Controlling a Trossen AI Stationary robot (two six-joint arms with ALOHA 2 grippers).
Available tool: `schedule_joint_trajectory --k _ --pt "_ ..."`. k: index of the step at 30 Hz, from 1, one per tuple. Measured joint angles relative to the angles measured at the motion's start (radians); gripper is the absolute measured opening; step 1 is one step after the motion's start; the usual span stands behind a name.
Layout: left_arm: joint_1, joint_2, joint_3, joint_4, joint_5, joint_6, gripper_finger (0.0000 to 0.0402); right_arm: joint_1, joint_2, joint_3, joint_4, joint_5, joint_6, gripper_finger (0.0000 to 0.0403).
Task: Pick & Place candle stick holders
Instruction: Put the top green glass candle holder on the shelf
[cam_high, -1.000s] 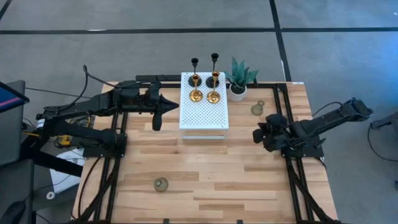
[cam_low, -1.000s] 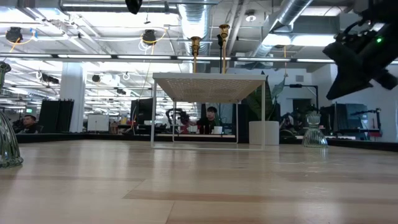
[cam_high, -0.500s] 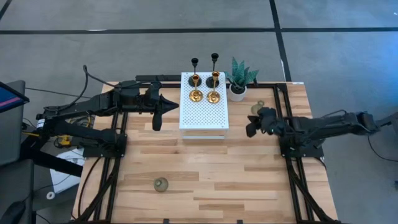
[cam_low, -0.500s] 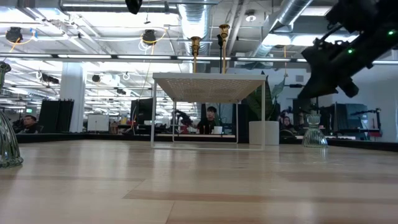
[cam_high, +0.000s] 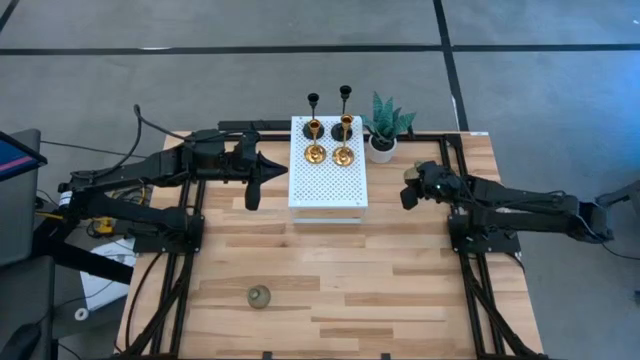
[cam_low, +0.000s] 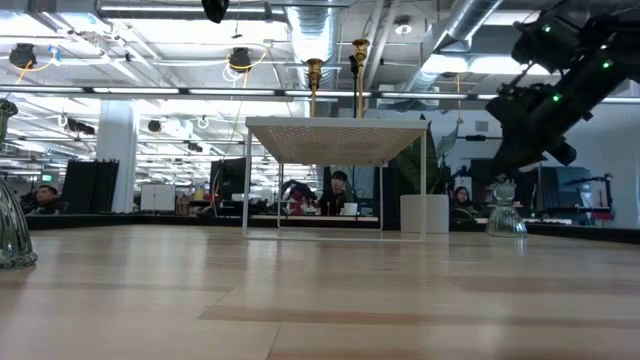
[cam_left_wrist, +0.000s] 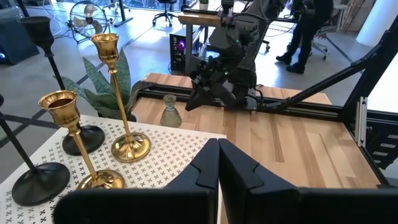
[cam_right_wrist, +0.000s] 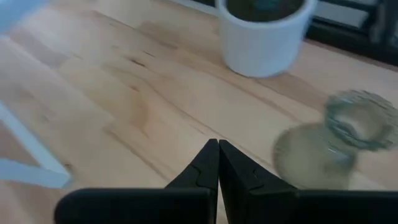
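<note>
No readable text, labels, brands, numbers or signs anywhere in these views.

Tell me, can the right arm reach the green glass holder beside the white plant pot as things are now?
Probably yes. The right gripper hangs close to the green glass holder, with only bare table between them. Its fingers are shut and would need to open first.
</note>
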Motion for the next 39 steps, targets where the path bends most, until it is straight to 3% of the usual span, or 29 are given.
schedule_joint_trajectory --k 10,18,23,28,33,39 --pt "0.0 0.0 0.0 0.0 0.0 0.0 0.0005 -0.08 0.0 0.0 -0.155 -0.102 -0.058 0.0" --pt "0.0 0.0 0.0 0.0 0.0 0.0 0.0004 -0.08 0.0 0.0 -0.151 -0.096 -0.07 0.0" --pt "0.0 0.0 0.0 0.0 -0.001 0.0 0.0006 -0.08 -0.001 0.008 -0.121 -0.13 0.031 0.0" --pt "0.0 0.0 0.0 0.0 -0.048 0.0 0.0005 -0.107 0.002 0.091 -0.125 -0.097 0.096 0.0" --pt "0.0 0.0 0.0 0.0 -0.075 -0.002 0.0007 -0.173 0.034 0.193 -0.155 -0.05 0.044 0.0" --pt "0.0 0.001 0.0 0.0 -0.075 -0.026 0.0007 -0.266 0.123 0.241 -0.228 -0.11 0.012 0.0"
